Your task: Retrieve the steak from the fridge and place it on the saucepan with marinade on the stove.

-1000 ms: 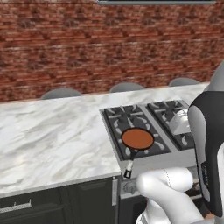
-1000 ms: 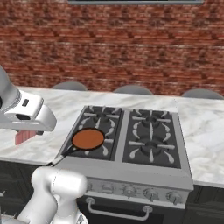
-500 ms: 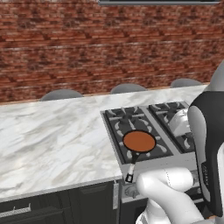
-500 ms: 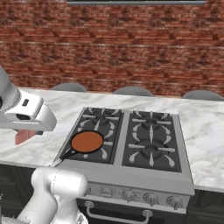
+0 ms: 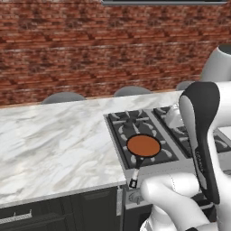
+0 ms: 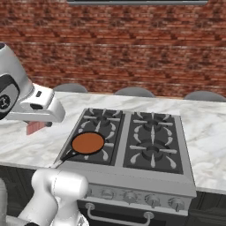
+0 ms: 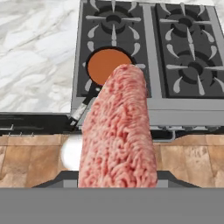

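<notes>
Step in hand: carrying. The claw [image 7: 117, 183] is closed partway on the flat pinkish-red raw steak [image 7: 118, 131], held near the shallow black saucepan [image 6: 87, 144] of orange-brown marinade [image 5: 143, 145]. Next move, as judged: advance over the pan, lower, release. The steel-grey stove [image 6: 152, 145] sits in a white marble worktop [image 5: 54, 140] before a red brick wall [image 6: 132, 48].

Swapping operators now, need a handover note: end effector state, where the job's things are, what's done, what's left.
End effector: shut on the steak, which juts forward from it in the hand view, hanging in front of the stove.
Saucepan sits on the stove's front left burner, marinade inside, handle toward the front edge.
Done: steak in hand and brought to the stove.
Left: carry the steak over the saucepan, lower, release.
</notes>
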